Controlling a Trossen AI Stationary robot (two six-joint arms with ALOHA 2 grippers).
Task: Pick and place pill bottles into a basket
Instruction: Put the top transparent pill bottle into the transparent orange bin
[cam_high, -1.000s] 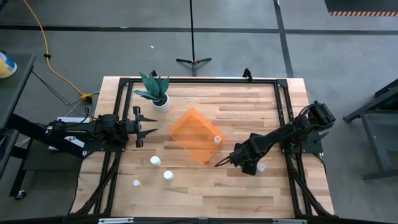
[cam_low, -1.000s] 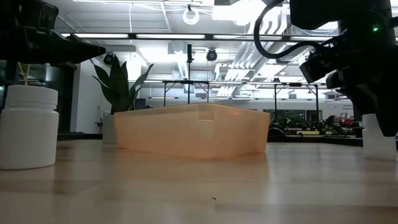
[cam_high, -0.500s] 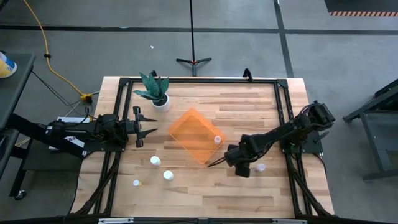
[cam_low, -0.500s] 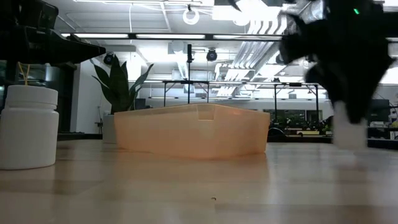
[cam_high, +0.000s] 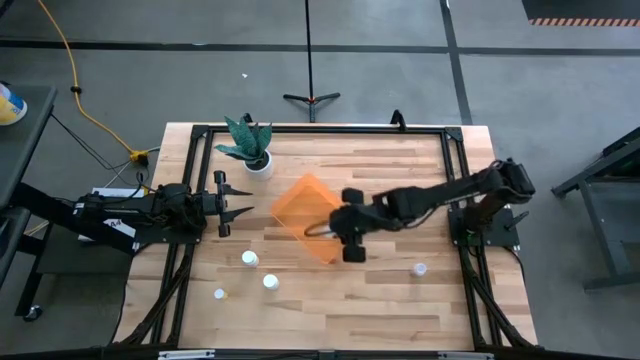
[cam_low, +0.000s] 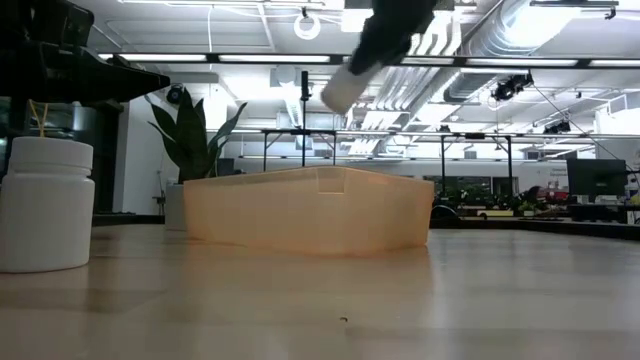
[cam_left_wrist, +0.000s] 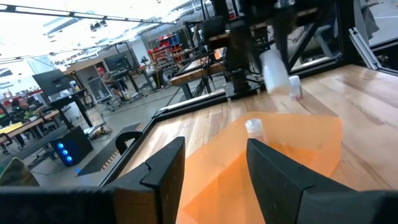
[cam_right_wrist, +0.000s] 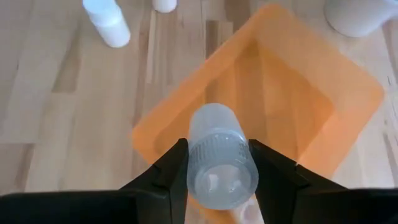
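The orange basket sits mid-table; it also shows in the low view and the right wrist view. My right gripper is above the basket's near right side, shut on a white pill bottle, which also shows in the low view. One bottle stands inside the basket. Three bottles stand on the table near left, and one near right. My left gripper waits open left of the basket. My right gripper pinches the bottle between its two fingers, one on each side, at the ribbed cap end nearest the wrist. The bottle lies along the fingers and sticks out past them, slanting down, lifted clear above the basket.
A white pot with green leaves stands at the far left, beyond the basket. A black frame runs around the tabletop. Bare wood lies along the table's near edge and far right.
My right gripper has risen from the tabletop at the near right and gone toward the table's left, to above the basket, carrying the bottle lifted clear. The bottle at the near right has stayed where it was.
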